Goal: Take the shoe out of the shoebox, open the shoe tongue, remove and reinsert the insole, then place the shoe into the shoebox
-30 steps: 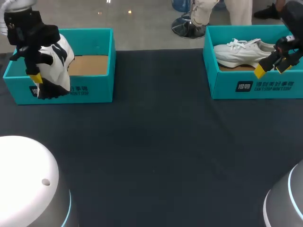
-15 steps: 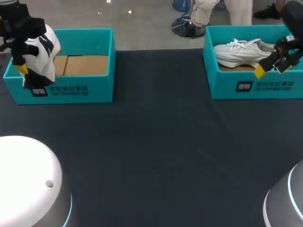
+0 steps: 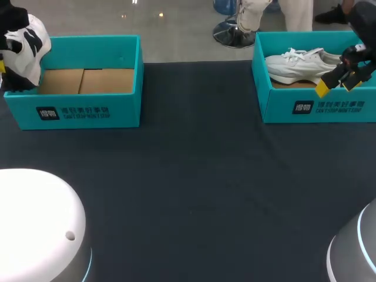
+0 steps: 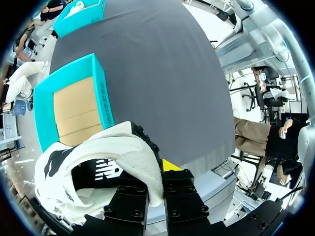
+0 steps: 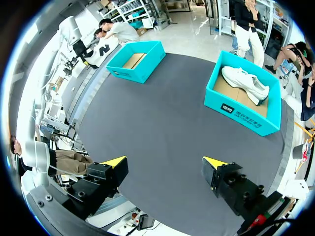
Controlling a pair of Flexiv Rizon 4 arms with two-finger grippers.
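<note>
Upper left: left gripper (image 4: 158, 172) pinches a white-and-black sneaker (image 3: 24, 50) over the teal shoebox (image 3: 88, 111) rim; upper right: right gripper (image 5: 165, 161), spread wide, at a second shoebox (image 3: 282, 100) holding a white sneaker (image 3: 299, 64).

We are gripping the shoe (image 4: 98, 167) between the fingers of our left gripper (image 4: 156, 169), both pressing on it from two sides, with most of it hanging out to one side of them. The left shoebox (image 3: 88, 108) is sitting on the table (image 3: 194, 176) ahead of and below those fingers, and the shoe is hanging by the box's end nearest them. Our right gripper (image 5: 165, 161) is hovering above the table with its fingers standing wide apart. Ahead of those fingers, the right shoebox (image 5: 246, 120) is sitting on the table with a second shoe (image 5: 245, 83) lying in it. The left shoebox is sitting well apart from it, ahead to the other side.
</note>
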